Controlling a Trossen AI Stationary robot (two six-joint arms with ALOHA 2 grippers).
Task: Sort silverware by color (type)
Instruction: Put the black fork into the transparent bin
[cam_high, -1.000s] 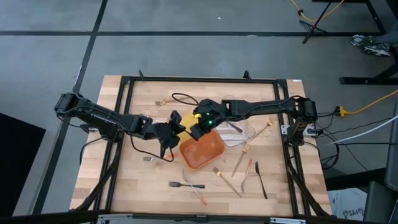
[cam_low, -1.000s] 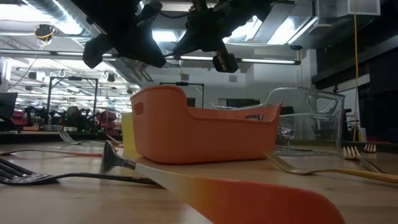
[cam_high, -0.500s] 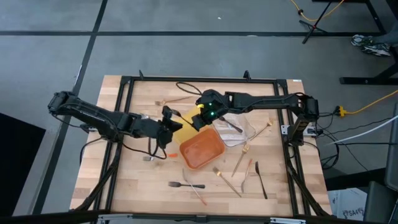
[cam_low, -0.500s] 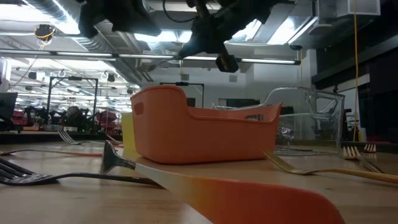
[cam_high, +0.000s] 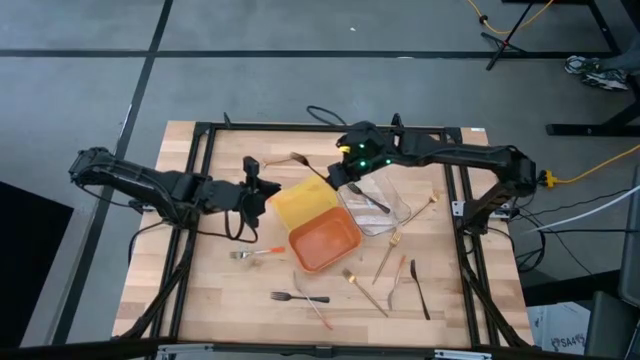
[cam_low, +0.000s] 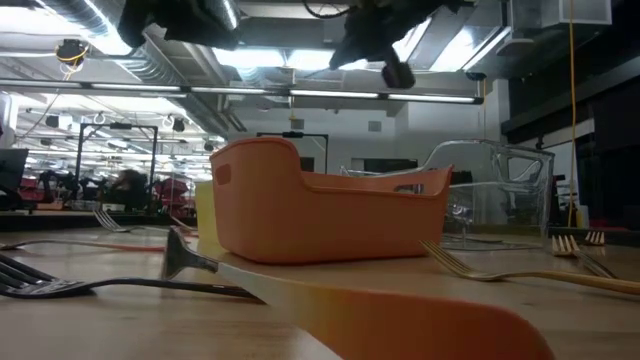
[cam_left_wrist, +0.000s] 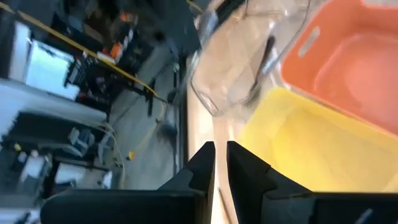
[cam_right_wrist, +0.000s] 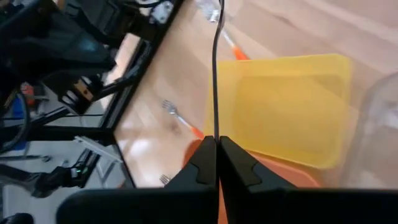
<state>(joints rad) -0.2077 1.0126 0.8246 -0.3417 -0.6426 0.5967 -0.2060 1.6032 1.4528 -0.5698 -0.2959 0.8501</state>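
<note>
My right gripper (cam_high: 333, 176) hangs over the far end of the yellow tray (cam_high: 300, 200), shut on a thin dark utensil (cam_right_wrist: 215, 74) that points toward the table's far left (cam_high: 308, 164). My left gripper (cam_high: 270, 188) hovers by the yellow tray's left corner. Its fingers (cam_left_wrist: 205, 165) stand a narrow gap apart, and nothing shows between them. An orange tray (cam_high: 325, 240) and a clear tray (cam_high: 390, 210) stand beside the yellow one. A black utensil (cam_high: 368, 198) lies in the clear tray. Loose silverware lies flat on the wood: an orange-handled fork (cam_high: 258, 252) and a black fork (cam_high: 298, 297). My right gripper pinches one end of the utensil's thin shaft (cam_right_wrist: 215, 132) between its two fingertips. The shaft sticks out at an angle to the fingers, across them. The fingers slant down from the table's right. The utensil is lifted clear, above the yellow tray.
Several gold forks (cam_high: 385, 262) and a black utensil (cam_high: 420, 290) lie on the near right of the table. Another orange-handled piece (cam_high: 320, 315) lies near the front edge. A black frame (cam_high: 205, 160) borders the wooden top.
My right gripper has risen and gone from above the orange tray toward the far edge, carrying the utensil clear of the table. My left gripper has risen, rolled, and drawn back toward the far left, away from the orange tray.
</note>
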